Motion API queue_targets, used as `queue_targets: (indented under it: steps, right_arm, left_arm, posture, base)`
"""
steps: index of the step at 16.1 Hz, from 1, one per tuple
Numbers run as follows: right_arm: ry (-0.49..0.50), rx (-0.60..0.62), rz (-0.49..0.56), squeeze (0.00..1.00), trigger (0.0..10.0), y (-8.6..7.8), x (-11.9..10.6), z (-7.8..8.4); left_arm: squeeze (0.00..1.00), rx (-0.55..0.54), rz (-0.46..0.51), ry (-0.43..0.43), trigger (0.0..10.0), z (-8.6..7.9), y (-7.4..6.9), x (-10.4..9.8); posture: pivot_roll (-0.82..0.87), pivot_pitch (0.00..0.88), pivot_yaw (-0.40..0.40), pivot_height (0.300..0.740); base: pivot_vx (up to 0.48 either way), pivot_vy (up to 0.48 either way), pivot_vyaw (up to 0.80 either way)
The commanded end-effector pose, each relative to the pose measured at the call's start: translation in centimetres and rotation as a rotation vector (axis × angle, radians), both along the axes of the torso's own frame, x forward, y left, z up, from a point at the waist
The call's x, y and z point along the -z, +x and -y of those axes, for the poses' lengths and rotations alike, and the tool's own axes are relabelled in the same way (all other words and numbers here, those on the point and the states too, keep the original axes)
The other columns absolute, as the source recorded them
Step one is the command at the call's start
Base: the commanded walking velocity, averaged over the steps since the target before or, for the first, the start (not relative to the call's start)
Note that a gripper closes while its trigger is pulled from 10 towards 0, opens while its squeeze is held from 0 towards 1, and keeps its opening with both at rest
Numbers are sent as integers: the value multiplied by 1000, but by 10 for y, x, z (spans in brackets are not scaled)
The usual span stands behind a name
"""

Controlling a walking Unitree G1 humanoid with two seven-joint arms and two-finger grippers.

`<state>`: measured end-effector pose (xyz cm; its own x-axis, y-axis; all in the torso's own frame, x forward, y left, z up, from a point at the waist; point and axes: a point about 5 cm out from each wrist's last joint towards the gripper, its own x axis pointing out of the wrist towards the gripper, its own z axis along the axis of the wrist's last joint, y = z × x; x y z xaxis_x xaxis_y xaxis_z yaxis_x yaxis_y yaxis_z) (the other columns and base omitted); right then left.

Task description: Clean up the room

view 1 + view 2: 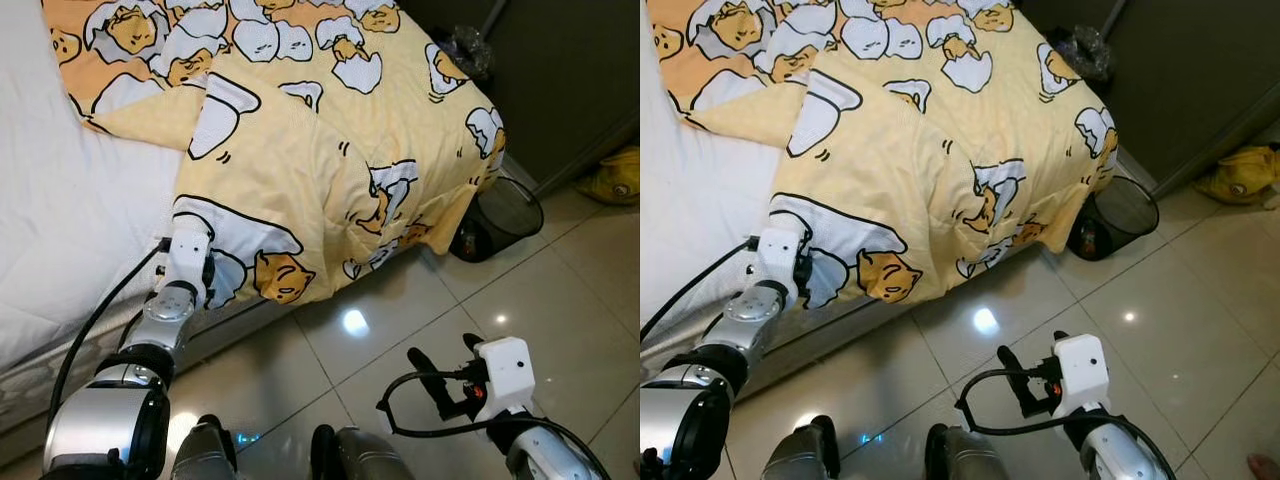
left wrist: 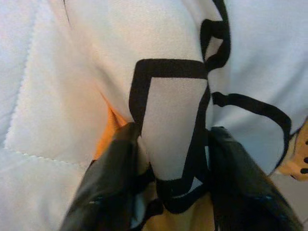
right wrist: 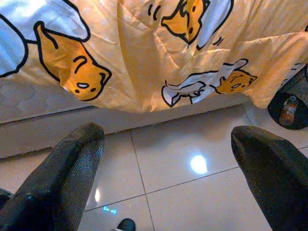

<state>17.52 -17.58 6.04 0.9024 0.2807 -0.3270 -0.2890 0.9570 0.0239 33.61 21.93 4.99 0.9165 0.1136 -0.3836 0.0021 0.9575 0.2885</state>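
High over the glossy tiled floor point(image 1: 400, 310), the right gripper point(image 3: 166, 159) hangs with its fingers spread wide, holding nothing. To the left, the left gripper point(image 2: 168, 178) is clamped on a fold at the near edge of the yellow cartoon-print quilt point(image 1: 330, 150), which drapes over the white quilted mattress point(image 1: 60, 220). Far right, a black mesh bin point(image 1: 500, 215) stands at the bed's corner, holding a small bottle point(image 3: 288, 108).
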Motion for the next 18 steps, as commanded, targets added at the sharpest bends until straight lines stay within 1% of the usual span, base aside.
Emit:
queue_targets:
  steps: [1,2,3,4,5,6,7,8,9,10,11,13,15,16,17,18]
  right_arm:
    - [0,7,-30,0,10000,-2,6,2]
    - [8,1,-28,0,10000,2,8,-1]
    - [11,-3,-26,0,10000,4,9,-3]
    - [17,-6,-21,0,10000,8,11,-6]
    - [26,-5,-13,0,10000,14,12,-9]
    - [34,-3,-6,0,10000,22,14,-12]
    - [37,-4,-3,0,10000,24,14,-14]
    - [45,-10,5,0,10000,31,16,-18]
    - [51,-14,12,0,10000,37,17,-22]
    - [53,-15,16,0,10000,39,17,-23]
    - [56,-15,24,0,10000,46,18,-25]
    - [62,-9,42,0,10000,55,17,-27]
    - [64,-7,50,0,10000,59,17,-28]
    - [66,-4,58,0,10000,62,18,-29]
    - [69,-1,66,0,10000,62,18,-29]
    - [70,6,81,0,10000,60,17,-28]
  left_arm:
    - [0,51,-74,-25,0,9,-12,18]
    - [0,80,-81,-41,0,10,-15,22]
    - [0,87,-86,-39,0,11,-17,23]
    - [0,104,-94,-45,8353,12,-19,26]
    - [0,110,-90,-59,10000,11,-21,28]
    - [0,118,-71,-75,10000,10,-22,27]
    - [0,126,-60,-82,10000,10,-22,26]
    - [0,206,-62,-82,10000,11,-25,27]
    - [0,312,-84,-21,10000,14,-30,31]
    - [0,360,-94,17,10000,16,-33,33]
    - [0,392,-113,20,10000,18,-37,37]
    - [0,395,-115,-3,10000,22,-39,40]
    - [0,370,-101,-22,10000,23,-37,39]
    - [0,321,-71,-21,10000,22,-33,35]
    - [0,248,-42,-17,10000,19,-29,31]
    - [1000,141,45,-110,10000,19,-20,20]
  posture:
    - [-219,154,-168,740]
    - [-208,144,-159,740]
    - [-204,139,-154,740]
    - [-191,125,-141,740]
    - [-173,106,-126,740]
    - [-159,93,-116,740]
    - [-159,93,-116,740]
    - [-139,67,-99,740]
    - [-131,52,-88,740]
    - [-131,52,-88,740]
    - [-121,28,-72,740]
    - [-115,6,-58,740]
    - [-115,3,-55,740]
    - [-111,0,-50,740]
    - [-112,2,-52,740]
    - [-122,10,-55,740]
  base:
    - [0,0,0]
    - [0,0,0]
    - [0,0,0]
    - [0,0,0]
    - [0,0,0]
    - [0,0,0]
    - [0,0,0]
    - [0,0,0]
    - [0,0,0]
    - [0,0,0]
    - [0,0,0]
    - [0,0,0]
    - [0,0,0]
    - [0,0,0]
    - [0,0,0]
    - [0,0,0]
